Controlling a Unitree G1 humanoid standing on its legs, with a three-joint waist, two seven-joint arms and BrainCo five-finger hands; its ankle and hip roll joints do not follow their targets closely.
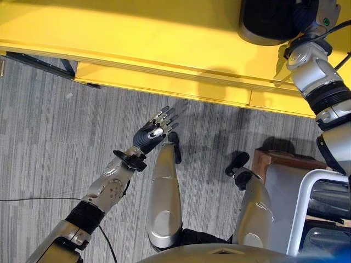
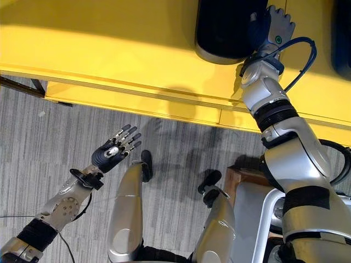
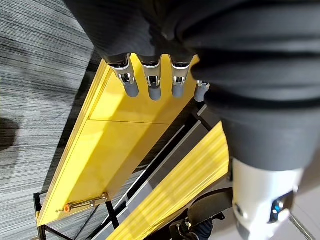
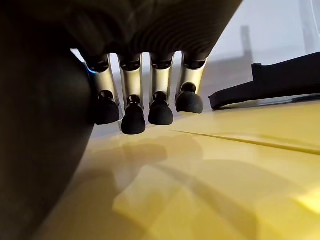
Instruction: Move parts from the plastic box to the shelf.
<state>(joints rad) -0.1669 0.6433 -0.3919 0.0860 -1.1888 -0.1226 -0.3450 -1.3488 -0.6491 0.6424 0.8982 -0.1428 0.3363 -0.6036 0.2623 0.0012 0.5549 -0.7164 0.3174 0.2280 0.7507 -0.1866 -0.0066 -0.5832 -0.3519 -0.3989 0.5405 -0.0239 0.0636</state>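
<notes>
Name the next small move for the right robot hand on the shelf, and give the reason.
Probably open the right robot hand on the yellow shelf. The dark part already rests on the shelf beside it, and the right wrist view shows its fingers still closed on the part.

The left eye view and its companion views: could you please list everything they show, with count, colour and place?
Shelf: one, yellow, its boards running across the far side of the scene above the floor.
Black part: one, black with a grey rim, lying on the shelf top beside the right hand.
Second dark item: one, dark, on the shelf at the right edge of the right eye view; what it is cannot be told.
Shelf frame: black metal bars under the yellow boards.
Floor: grey striped carpet.
Left hand: fingers straight, empty, over the carpet before the shelf.
Right hand: on the shelf top against the black part, fingers closed.
</notes>
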